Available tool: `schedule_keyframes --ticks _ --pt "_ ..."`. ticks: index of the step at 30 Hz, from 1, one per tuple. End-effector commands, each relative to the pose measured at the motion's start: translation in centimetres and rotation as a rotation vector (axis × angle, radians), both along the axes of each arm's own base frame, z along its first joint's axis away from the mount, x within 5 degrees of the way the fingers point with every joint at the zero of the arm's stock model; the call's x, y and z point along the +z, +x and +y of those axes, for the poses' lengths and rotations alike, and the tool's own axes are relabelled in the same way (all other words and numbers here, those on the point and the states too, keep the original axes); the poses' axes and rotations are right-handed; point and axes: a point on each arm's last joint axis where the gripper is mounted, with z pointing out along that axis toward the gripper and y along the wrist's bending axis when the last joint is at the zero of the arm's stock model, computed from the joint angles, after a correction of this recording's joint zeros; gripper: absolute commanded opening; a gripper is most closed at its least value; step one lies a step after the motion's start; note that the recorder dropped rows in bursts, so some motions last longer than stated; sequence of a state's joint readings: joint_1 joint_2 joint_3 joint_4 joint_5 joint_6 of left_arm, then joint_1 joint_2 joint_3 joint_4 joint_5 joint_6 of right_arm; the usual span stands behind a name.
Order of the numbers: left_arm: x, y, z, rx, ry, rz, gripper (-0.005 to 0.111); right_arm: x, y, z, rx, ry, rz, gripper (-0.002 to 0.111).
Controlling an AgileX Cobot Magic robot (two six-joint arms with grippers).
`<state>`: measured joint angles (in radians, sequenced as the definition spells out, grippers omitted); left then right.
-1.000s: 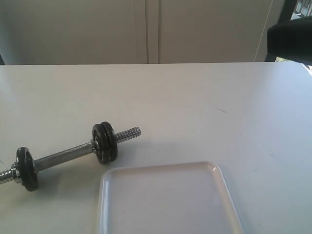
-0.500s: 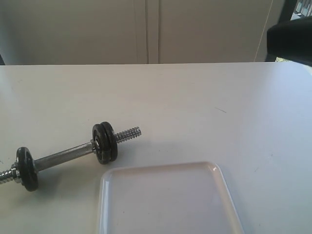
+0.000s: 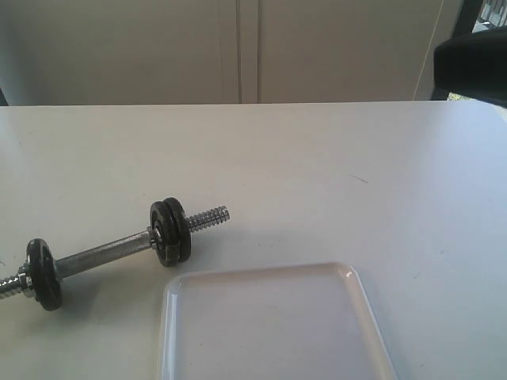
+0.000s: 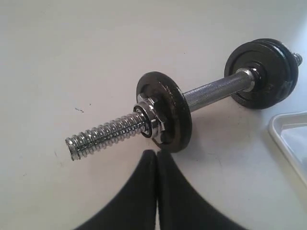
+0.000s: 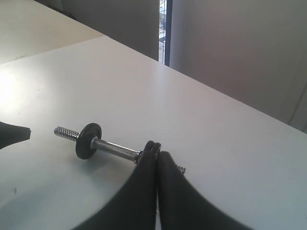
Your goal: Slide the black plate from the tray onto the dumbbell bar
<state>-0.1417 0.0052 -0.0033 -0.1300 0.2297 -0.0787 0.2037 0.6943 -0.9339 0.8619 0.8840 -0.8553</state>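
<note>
In the exterior view the dumbbell bar lay at lower left on the bench. It carried a pair of discs at one end and a single disc at the other. The visible part of the tray, at lower centre, was bare. No loose black plate showed, so it was probably one of the pair, though which one I cannot tell.

The left claw was pressed closed and empty, well clear of the single disc. The right claw was likewise closed on nothing.

Judged so, the step was to back off. This is best done upward, without nudging the round discs, since the bar could roll.

The tray's corner sat just beside the pair. The threaded end pointed into bare bench, with ample room at upper centre and right.
</note>
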Motion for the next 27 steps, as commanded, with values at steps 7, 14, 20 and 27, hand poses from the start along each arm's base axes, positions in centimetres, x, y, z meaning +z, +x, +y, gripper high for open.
schedule_keyframes --ticks 7,14,20,27 --pt "0.17 0.08 0.05 0.015 -0.024 -0.026 0.0 -0.07 0.0 -0.1 -0.013 0.007 0.0 0.0" --pt "0.17 0.08 0.05 0.015 -0.024 -0.026 0.0 -0.07 0.0 -0.1 -0.013 0.007 0.0 0.0" --pt "0.15 0.07 0.05 0.015 -0.024 -0.024 0.0 -0.07 0.0 -0.1 -0.013 0.007 0.0 0.0" --pt "0.08 0.05 0.04 0.013 -0.021 -0.016 0.0 -0.02 -0.52 0.38 0.041 0.006 -0.006 0.0"
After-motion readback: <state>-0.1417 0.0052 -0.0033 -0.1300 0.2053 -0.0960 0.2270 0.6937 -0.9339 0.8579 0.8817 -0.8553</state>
